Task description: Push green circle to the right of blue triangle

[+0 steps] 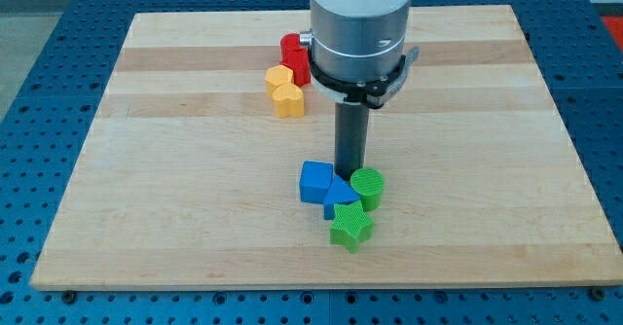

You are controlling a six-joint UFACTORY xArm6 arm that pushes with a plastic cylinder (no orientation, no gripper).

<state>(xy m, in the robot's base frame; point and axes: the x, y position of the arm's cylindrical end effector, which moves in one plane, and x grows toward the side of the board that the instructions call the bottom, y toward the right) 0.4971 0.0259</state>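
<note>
w/ my tip [348,172] just beside, green circle [368,186] touches blue triangle [340,198].

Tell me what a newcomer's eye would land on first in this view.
The big grey arm housing fills the view's top centre, and its dark rod drops to my tip, just beside the green circle. Beside it is a tight cluster: blue cube, blue triangle, green circle at its right, green star beneath. Toward the view's top left of the rod sit two yellow blocks and two red blocks.
</note>
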